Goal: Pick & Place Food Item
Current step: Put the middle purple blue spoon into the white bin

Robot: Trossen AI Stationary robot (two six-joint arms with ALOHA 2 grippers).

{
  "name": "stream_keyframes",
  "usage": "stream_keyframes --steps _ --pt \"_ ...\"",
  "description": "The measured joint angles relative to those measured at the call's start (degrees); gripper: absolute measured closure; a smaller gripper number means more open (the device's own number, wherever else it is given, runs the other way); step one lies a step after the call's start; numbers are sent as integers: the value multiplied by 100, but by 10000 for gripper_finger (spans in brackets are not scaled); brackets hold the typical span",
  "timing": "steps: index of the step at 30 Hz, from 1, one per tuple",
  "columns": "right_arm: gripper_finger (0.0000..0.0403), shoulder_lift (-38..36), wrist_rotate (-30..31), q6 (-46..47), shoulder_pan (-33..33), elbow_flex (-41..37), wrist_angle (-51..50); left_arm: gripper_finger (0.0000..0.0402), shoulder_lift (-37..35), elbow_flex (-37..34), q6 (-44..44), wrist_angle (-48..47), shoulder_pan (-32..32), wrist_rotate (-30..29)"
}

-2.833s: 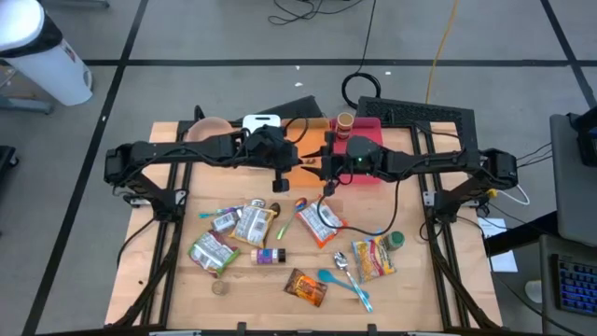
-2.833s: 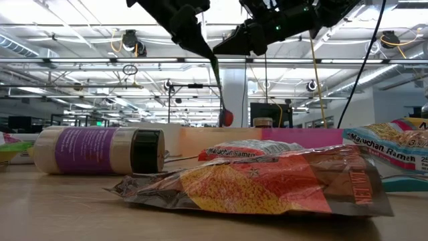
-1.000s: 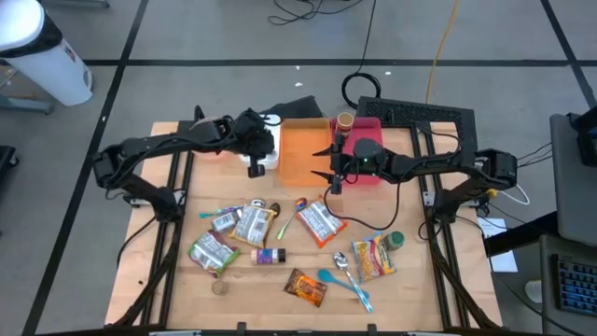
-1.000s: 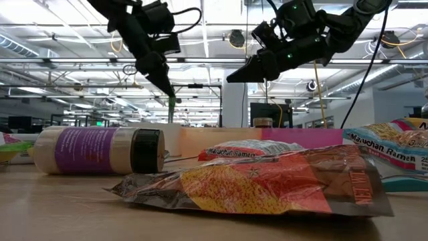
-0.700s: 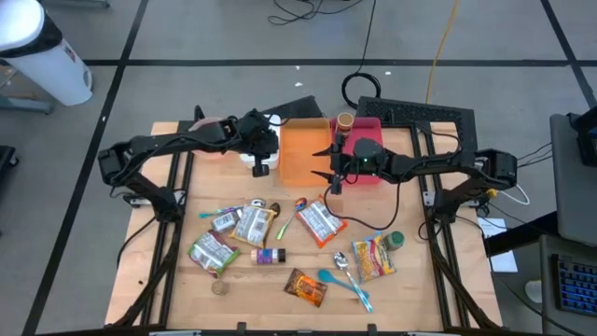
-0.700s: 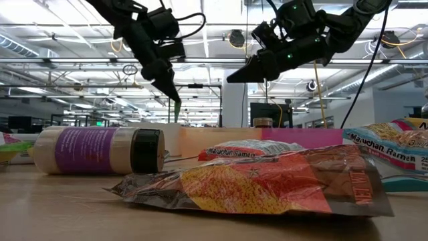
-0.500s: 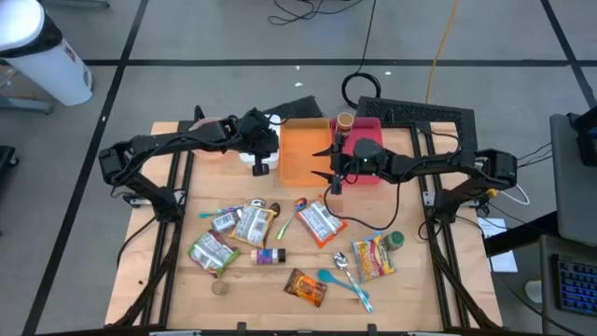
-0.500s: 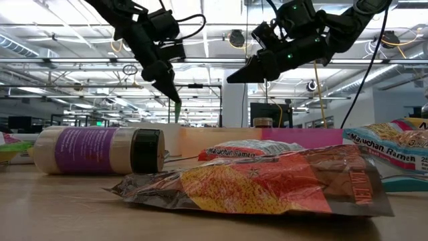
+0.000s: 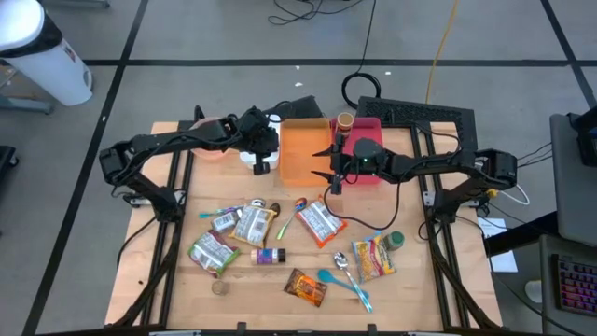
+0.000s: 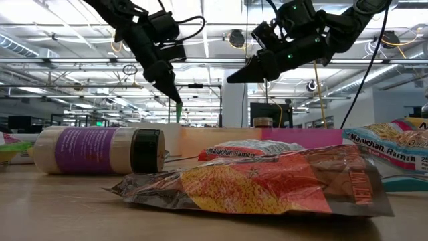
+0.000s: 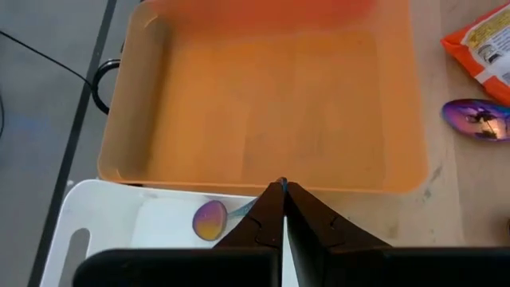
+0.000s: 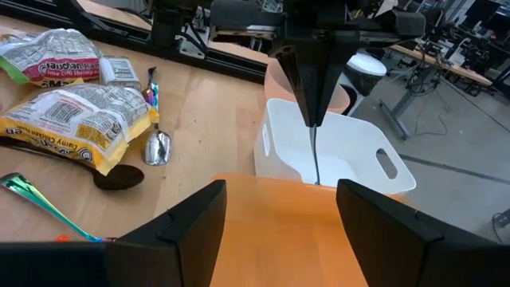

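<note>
The left gripper (image 11: 283, 185) has its fingers pressed together on the thin handle of a small shiny spoon with a purple-gold bowl (image 11: 209, 221). The spoon hangs above the white plastic bin with handle slots (image 11: 103, 215), beside the orange plastic bin (image 11: 263, 104). I would lower it close to the bin floor before releasing, so it does not bounce out. The right gripper (image 12: 280, 191) waits with fingers apart over the orange bin. The handle is mostly hidden between the fingers, and the spoon's height above the floor is unclear.
</note>
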Motion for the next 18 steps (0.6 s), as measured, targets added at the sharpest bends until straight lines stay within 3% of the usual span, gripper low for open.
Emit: stream_keyframes --steps 14,18 --pt "174 0 0 0 0 2 -2 371 0 0 -162 2 0 103" --pt "172 0 0 0 0 2 -2 387 0 0 -142 9 0 294"
